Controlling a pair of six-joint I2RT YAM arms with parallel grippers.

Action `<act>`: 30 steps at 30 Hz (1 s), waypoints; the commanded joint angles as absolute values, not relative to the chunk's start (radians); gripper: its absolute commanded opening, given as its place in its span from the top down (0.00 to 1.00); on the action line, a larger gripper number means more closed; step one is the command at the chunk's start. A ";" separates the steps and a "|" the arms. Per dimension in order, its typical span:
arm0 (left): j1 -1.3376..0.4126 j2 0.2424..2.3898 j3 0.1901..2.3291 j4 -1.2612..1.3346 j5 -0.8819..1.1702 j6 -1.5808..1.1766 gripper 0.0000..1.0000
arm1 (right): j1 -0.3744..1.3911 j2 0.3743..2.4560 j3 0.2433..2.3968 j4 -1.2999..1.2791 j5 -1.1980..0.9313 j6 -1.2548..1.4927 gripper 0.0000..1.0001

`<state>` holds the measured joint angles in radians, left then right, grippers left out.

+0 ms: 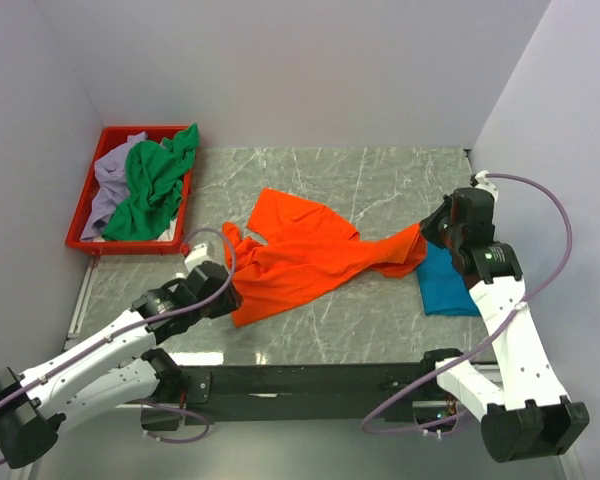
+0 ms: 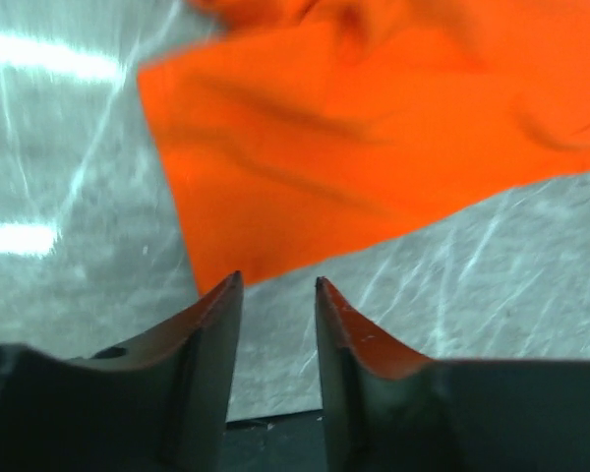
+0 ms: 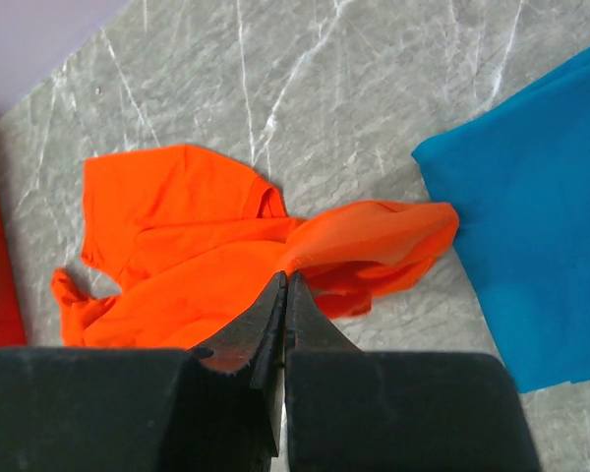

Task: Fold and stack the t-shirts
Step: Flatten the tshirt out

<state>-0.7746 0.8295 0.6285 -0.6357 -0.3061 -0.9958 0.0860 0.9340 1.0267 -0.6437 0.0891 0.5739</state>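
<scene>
The bright orange t-shirt [image 1: 300, 255] lies crumpled across the middle of the table, also seen in the left wrist view [image 2: 374, 128] and the right wrist view [image 3: 197, 246]. My right gripper [image 3: 285, 277] is shut on its right end, pulled up toward the teal blue t-shirt [image 1: 445, 285], which lies folded at the right [image 3: 531, 236]. My left gripper [image 2: 278, 283] is open and empty, just off the shirt's near left corner [image 1: 225, 290]. The green t-shirt [image 1: 155, 185] and the pale lavender t-shirt [image 1: 110, 180] lie bunched in the tray.
A red plastic tray [image 1: 80, 225] stands at the back left, against the left wall. White walls close in the table on the left, back and right. A black bar [image 1: 310, 380] runs along the near edge between the arm bases.
</scene>
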 commanded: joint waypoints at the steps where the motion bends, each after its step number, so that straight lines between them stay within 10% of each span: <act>1: -0.799 0.790 0.533 -0.565 -0.245 -1.110 0.61 | 0.078 0.968 1.077 -0.592 0.121 0.551 1.00; 30: -1.008 1.121 0.526 -0.566 -0.528 -1.394 0.47 | 0.080 0.966 1.014 -0.526 0.028 0.557 1.00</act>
